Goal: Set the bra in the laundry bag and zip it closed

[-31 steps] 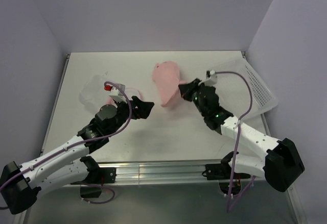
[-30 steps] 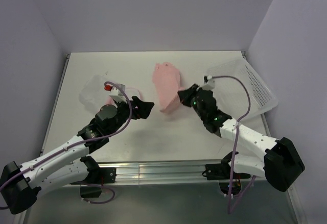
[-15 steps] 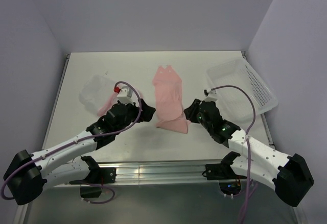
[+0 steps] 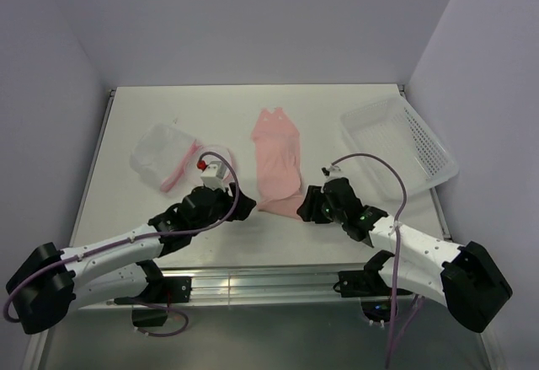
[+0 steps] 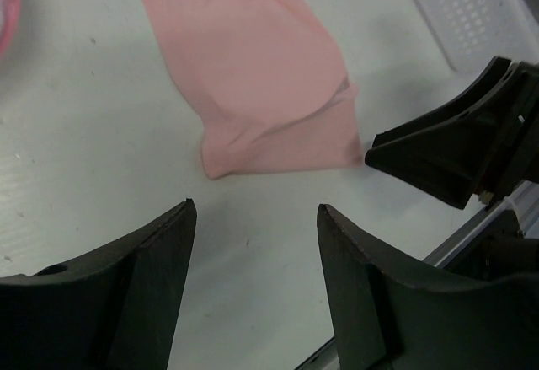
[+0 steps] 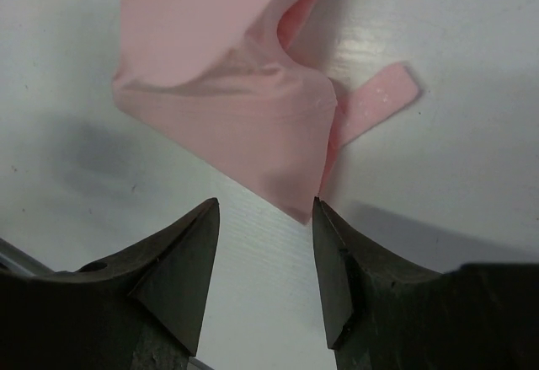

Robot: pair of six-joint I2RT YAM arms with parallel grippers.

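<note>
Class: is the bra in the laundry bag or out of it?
Out. The bra lies stretched on the table, apart from the laundry bag.

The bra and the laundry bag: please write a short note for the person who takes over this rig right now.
Left gripper: open, empty, just left of the bra's near end.
Right gripper: open, empty, at the same end from the right.
Bra: lies stretched out mid-table, outside the bag.
Laundry bag: on the left side, apart from the bra; I cannot tell if its zipper is open.
Done: nothing yet.
Left: put the bra in the bag, zip it closed.
</note>
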